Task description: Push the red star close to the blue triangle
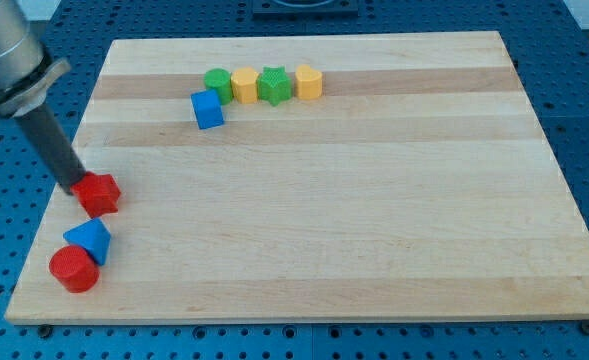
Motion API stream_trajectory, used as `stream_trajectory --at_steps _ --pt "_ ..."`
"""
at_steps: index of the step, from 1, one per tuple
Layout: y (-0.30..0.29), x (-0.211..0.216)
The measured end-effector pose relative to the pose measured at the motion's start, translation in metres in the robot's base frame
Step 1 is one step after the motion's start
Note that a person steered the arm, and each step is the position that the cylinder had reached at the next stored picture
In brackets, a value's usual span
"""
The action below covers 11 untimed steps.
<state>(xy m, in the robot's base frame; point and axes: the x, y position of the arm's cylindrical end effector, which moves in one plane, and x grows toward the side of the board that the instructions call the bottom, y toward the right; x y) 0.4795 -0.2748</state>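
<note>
The red star [101,193] lies near the board's left edge. The blue triangle [90,240] lies just below it, a small gap apart. My tip [75,186] is at the red star's left side, touching or nearly touching it. The dark rod slants up to the view's top left.
A red cylinder [73,269] touches the blue triangle's lower left. Near the view's top a blue cube [207,109] sits below a row of green cylinder [217,82], yellow block [244,85], green star [273,85] and yellow block [308,82]. The wooden board [374,200] ends close to the left.
</note>
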Motion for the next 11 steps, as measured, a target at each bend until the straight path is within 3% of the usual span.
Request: stream_trajectory --at_steps 3,8,10,11 --pt "0.036 -0.051" --pt "0.002 0.014" --pt "0.005 0.003" --pt "0.043 -0.016"
